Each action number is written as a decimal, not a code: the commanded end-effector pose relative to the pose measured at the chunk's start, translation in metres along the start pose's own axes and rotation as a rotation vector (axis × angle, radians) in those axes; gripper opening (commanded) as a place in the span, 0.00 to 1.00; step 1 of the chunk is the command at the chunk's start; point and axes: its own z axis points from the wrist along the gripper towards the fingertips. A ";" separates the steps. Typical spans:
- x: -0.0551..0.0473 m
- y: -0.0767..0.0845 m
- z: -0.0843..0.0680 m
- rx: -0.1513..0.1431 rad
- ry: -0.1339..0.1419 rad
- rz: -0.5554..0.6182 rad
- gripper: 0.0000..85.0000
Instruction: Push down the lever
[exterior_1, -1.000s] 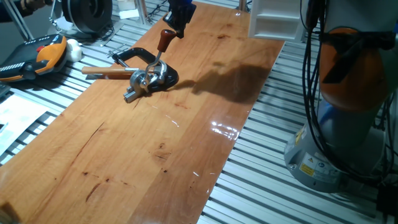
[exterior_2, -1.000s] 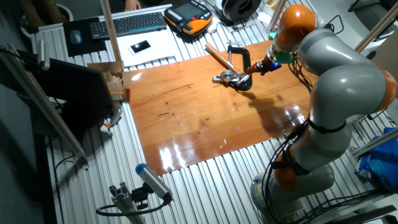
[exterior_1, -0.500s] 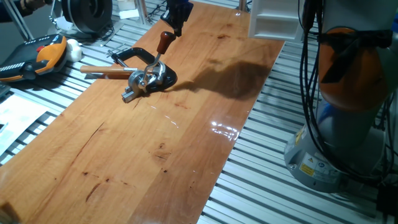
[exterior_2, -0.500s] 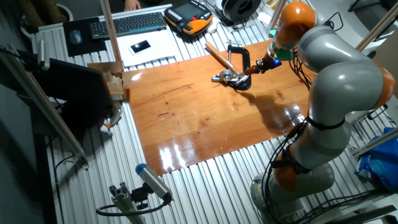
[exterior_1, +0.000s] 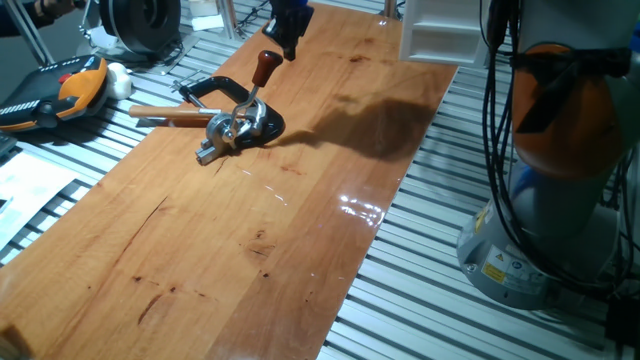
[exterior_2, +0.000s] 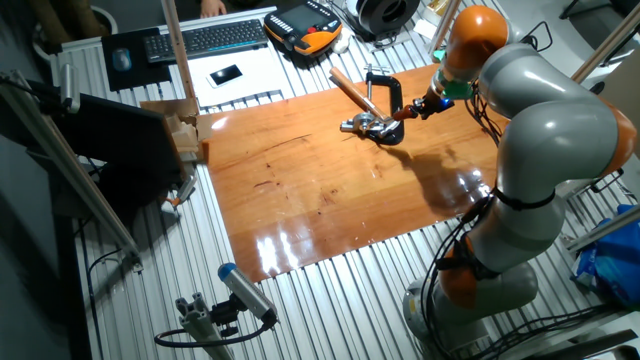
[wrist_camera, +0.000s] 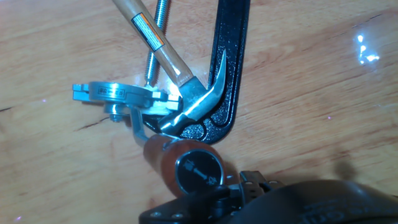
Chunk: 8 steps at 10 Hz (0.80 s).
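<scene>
The lever (exterior_1: 258, 88) is a thin shiny rod with a reddish-brown knob (exterior_1: 265, 65). It stands tilted up from its chrome-and-black base (exterior_1: 245, 125) on the wooden tabletop (exterior_1: 250, 250). My dark gripper (exterior_1: 288, 42) hangs just behind and above the knob, very near it. No gap shows between its fingers. In the hand view the knob (wrist_camera: 180, 165) with its black cap fills the lower middle, right against my gripper (wrist_camera: 249, 190). The other fixed view shows my gripper (exterior_2: 425, 105) just right of the base (exterior_2: 375, 127).
A hammer with a tan wooden handle (wrist_camera: 155, 37) lies across the base, and its chrome head rests on a black C-shaped clamp (wrist_camera: 229, 62). An orange-and-black pendant (exterior_1: 65, 90) lies off the board's left. A white box (exterior_1: 435, 30) stands at the far end.
The gripper has shifted only slightly near the knob. The lever's base has slid a little to the left, and the lever stays raised.
</scene>
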 end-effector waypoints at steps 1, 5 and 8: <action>0.000 0.000 0.002 -0.002 -0.003 0.001 0.00; -0.004 0.003 -0.001 -0.061 -0.034 0.033 0.00; -0.005 0.006 0.000 -0.075 -0.038 0.040 0.00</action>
